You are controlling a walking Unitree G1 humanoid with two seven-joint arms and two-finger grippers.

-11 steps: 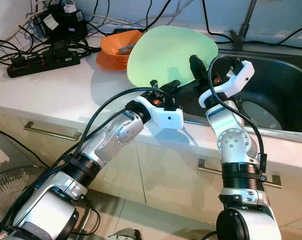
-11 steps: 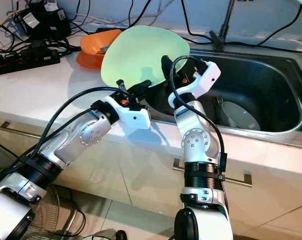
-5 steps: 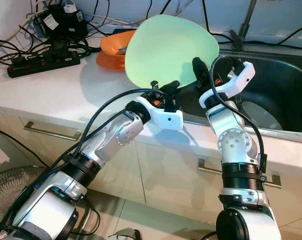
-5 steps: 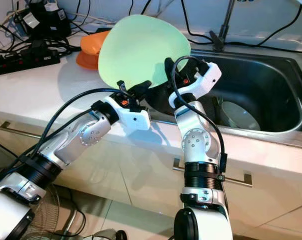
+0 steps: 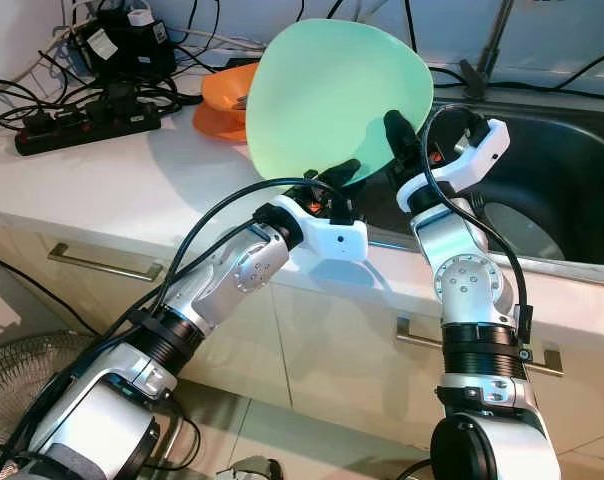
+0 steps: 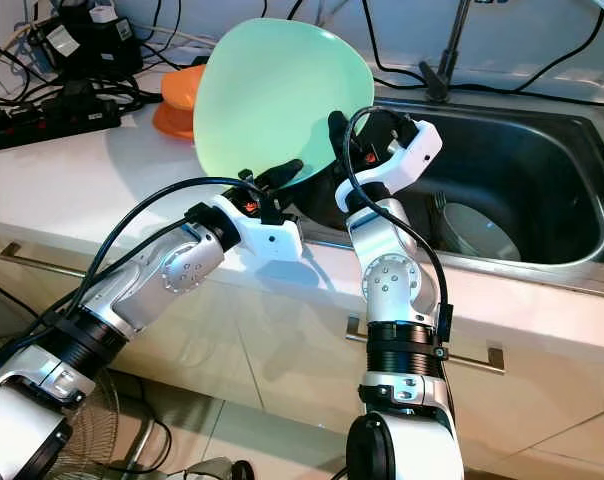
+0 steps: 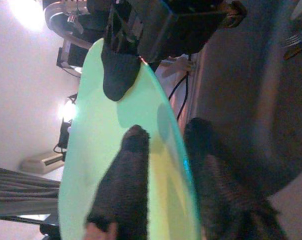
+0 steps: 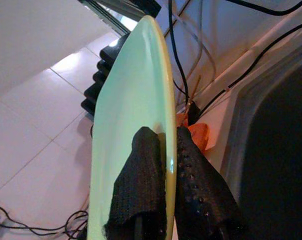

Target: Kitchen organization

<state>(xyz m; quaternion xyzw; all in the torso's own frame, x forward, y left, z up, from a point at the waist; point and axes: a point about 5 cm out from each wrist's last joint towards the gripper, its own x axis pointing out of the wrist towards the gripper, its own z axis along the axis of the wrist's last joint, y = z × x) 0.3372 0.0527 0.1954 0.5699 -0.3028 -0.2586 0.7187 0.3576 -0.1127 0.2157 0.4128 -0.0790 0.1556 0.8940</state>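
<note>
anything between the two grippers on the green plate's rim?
No. The left gripper and right gripper both clamp the green plate; the rim between them is bare, clearest in the left eye view.

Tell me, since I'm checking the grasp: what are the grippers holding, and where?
Both hold the large pale green plate by its lower rim: the left gripper and right gripper each pinch its edge.

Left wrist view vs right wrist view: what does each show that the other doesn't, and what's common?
Left wrist view alone: the right gripper seen from across the plate, clamped on its far edge, and the left gripper on the near rim. Right wrist view alone: the orange bowl beyond the right gripper's fingertips, the sink's edge, wall cables. Shared: the green plate held edge-on, rim pinched between black fingers.
</note>
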